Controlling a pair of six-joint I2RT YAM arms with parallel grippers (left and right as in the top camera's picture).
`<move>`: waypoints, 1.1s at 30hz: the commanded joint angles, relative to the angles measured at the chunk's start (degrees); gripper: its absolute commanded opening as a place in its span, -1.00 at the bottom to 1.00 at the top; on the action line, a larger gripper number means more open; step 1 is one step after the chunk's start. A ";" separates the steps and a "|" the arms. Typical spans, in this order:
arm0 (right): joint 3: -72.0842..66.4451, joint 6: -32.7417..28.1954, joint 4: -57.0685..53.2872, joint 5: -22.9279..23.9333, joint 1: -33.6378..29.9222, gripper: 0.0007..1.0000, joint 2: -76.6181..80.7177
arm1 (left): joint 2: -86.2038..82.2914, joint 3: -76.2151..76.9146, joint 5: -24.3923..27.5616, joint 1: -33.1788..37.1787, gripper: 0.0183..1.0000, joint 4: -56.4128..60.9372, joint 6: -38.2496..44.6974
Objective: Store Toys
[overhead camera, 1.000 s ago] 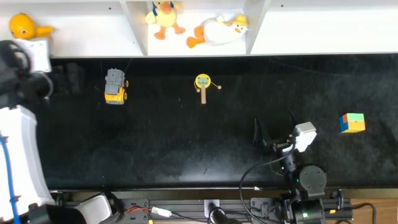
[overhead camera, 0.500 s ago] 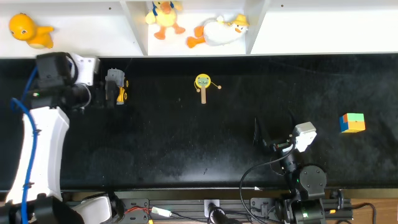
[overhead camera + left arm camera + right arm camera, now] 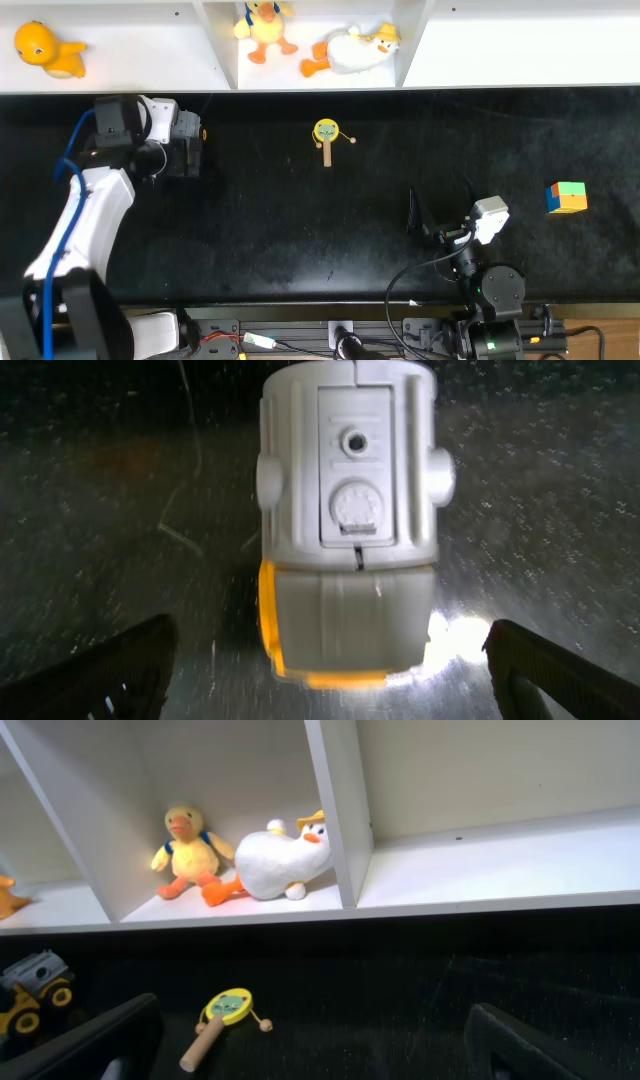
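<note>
The left pincer [image 3: 330, 660] hangs spread wide over the grey-and-yellow toy truck [image 3: 347, 520] on the black table [image 3: 560, 510], seemingly not touching it; the right pincer [image 3: 310, 1025] rests spread too.

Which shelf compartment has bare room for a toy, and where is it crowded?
The right compartment is bare. The left compartment has room beside the orange duck. The middle compartment is crowded by the yellow duck and white goose. On the table, the stretch between rattle and cube is free.

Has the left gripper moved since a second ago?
Yes. The left gripper has swung right across the top view, from the left edge to the toy truck, which stayed put below the shelf.
</note>
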 commanded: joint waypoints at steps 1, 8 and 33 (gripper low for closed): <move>-0.76 0.42 0.28 0.66 0.22 0.99 -0.44 | 3.10 -0.66 -0.59 -0.96 1.00 2.01 -0.94; -0.76 0.42 0.26 0.68 0.22 0.99 -0.44 | 5.38 -0.66 -0.66 -1.55 0.87 5.44 -0.94; -0.76 0.42 0.28 0.66 0.22 0.99 -0.44 | 5.64 2.14 -0.44 -1.60 -0.02 4.35 -4.85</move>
